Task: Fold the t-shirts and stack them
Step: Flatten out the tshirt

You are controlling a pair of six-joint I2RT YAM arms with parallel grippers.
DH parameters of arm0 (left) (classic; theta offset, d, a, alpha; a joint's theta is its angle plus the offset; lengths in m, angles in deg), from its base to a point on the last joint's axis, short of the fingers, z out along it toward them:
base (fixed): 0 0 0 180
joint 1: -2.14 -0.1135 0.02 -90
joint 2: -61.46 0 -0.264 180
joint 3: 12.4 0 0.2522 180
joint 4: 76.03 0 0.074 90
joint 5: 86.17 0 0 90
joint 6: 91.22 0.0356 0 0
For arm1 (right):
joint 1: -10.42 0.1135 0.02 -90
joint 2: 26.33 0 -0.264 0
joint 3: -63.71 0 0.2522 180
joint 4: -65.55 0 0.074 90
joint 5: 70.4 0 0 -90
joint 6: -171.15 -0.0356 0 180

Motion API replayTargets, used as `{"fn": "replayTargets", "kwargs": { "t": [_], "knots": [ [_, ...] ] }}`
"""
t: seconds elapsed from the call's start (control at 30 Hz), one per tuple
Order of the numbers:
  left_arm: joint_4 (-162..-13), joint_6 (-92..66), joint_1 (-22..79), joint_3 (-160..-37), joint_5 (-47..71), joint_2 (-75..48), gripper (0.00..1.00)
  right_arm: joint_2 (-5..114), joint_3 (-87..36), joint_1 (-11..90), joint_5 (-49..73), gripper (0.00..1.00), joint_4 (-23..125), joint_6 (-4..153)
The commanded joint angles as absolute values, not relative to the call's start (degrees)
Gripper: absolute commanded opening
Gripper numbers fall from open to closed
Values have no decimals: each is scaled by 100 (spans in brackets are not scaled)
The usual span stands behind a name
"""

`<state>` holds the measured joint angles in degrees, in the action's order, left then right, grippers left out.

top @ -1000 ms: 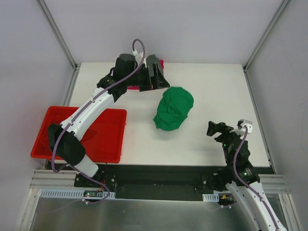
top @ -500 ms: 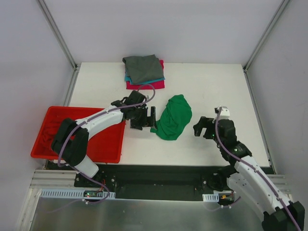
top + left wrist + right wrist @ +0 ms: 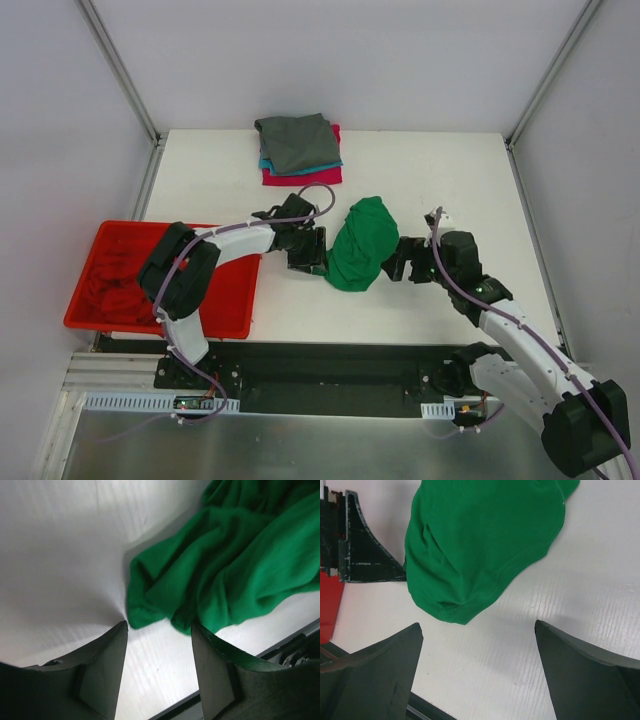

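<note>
we see the green t-shirt [image 3: 362, 255] crumpled in a lump at the centre of the white table [image 3: 450, 170], between the two claws. the left gripper [image 3: 312, 262] sits at the lump's left edge, its jaws partly apart. in the left wrist view [image 3: 159, 630] bare table shows between the tips and a cloth corner [image 3: 225, 570] lies just ahead of them, not pinched. the right gripper [image 3: 393, 262] sits just right of the lump, with its jaws spread wide and nothing in them [image 3: 477, 627] — the hem [image 3: 480, 545] is above the tips in that frame. at upper centre of the top view there's a folded stack with the grey t-shirt [image 3: 297, 143] on top, a teal edge [image 3: 266, 162] under it and magenta [image 3: 300, 177] at the bottom. the red bin [image 3: 220, 295] is at left with red cloth [image 3: 110, 280] inside.
</note>
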<state>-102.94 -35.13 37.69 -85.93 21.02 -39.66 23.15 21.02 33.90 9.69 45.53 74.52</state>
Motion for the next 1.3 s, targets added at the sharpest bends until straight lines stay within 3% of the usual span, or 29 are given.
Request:
{"fn": "replayTargets", "kwargs": {
  "t": [0.0,0.17,0.27,0.47,0.63,0.77,0.93,1.17,1.27],
  "knots": [
    [-9928,-3340,3765,-9320,1834,-4381,50,2087,2129,3371,853,97,4739,7429],
    [-10157,-3365,3791,-9849,1719,-5015,31,1877,2103,3371,966,97,4547,7473],
    [-10262,-3356,3826,-9946,1745,-5253,0,1710,2147,3371,1151,97,4467,7517],
    [-10253,-3392,3835,-9455,1385,-4570,0,1779,2095,3371,1502,96,4467,7579],
    [-10183,-3584,3853,-8735,1086,-3603,0,2849,1454,3371,2469,99,4090,7438],
    [-10157,-3848,3905,-8172,657,-3084,0,3983,734,3310,2656,89,3826,7639],
    [-10148,-4068,3967,-7890,418,-2810,0,5205,30,3301,1136,81,4036,8720],
    [-10148,-4139,3976,-7951,418,-2906,0,6252,-393,3301,229,71,4413,9125],
    [-10157,-4112,3985,-8004,418,-2977,0,6551,-542,3274,133,52,4660,9231]
  ]
}}
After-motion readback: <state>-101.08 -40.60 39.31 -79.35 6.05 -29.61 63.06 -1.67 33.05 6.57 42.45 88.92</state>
